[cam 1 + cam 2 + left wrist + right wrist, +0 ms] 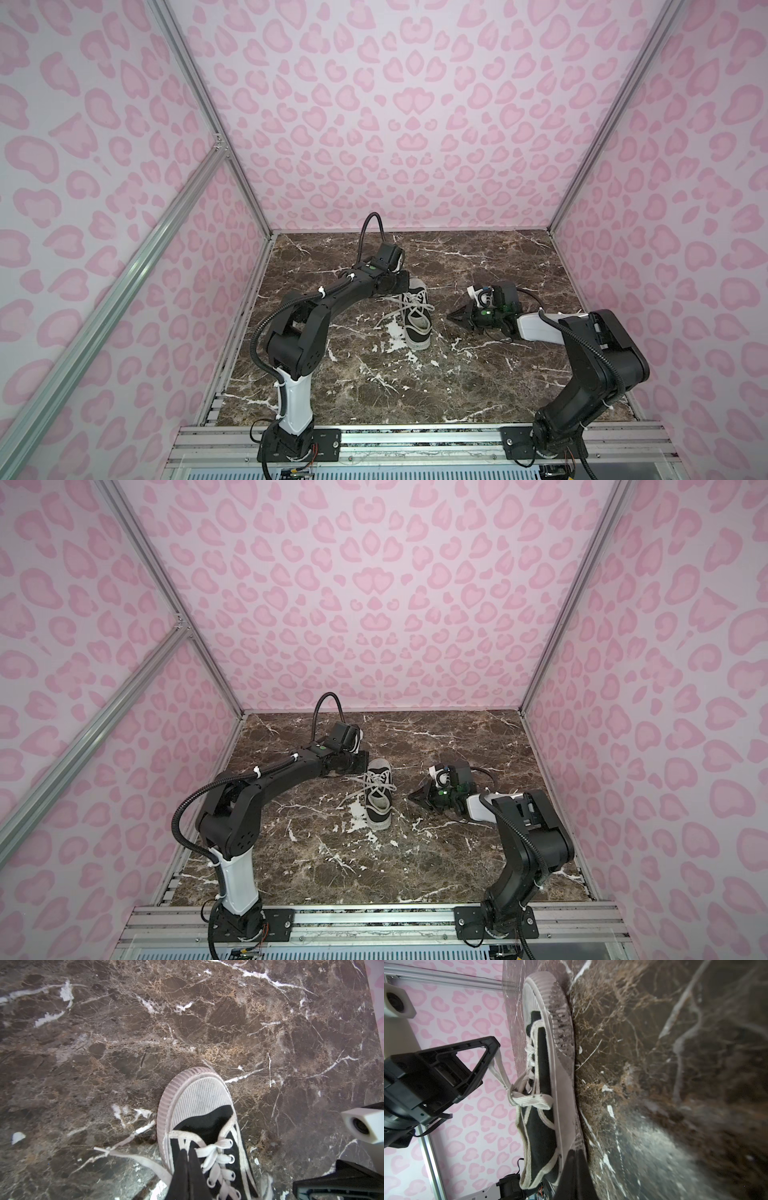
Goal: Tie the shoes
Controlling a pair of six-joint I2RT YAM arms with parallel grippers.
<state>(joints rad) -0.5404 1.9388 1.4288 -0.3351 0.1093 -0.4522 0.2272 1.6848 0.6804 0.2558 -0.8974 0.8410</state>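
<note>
Table: brown marble top (457, 386). The shoe (417, 319) stood on it abt mid, sole down, heel toward me, toe away.
Heel: white sole rim (417, 344) was nearest me; no gripper on it in both top views.
R gripper: right gripper (453, 317) lay low just right of the shoe, abt level w/ its collar, tips aimed at it but apart from it. Jaws pressed together, nothing betw them. Its fingers (577, 1169) showed as one dark wedge in the right wrist view.
Loose lace: a free end (384, 321) trailed slack on the marble just left of the shoe.
Laces: off-white flat laces (376, 786) criss-crossed over the shoe's tongue; a loose knot w/ a loop up by the collar.
L gripper: left gripper (188, 1155) hung over the shoe's lace rows, toward the toe. Jaws closed. In the right wrist view a lace strand (500, 1072) ran fr its tip down to the upper eyelets, so I judged it pinched on that strand.
Toe: ribbed white toe cap (199, 1093) was farthest fr me; no gripper on it in the left wrist view.
Handling, shoe: I judged it light, canvas soft, rubber sole stiffer & grippy. A hard lace pull cd tip or drag it.
Handling, laces: limp, flat, no spring. Prob best pinched across the flat face, on a free strand partway out fr the eyelet.
</note>
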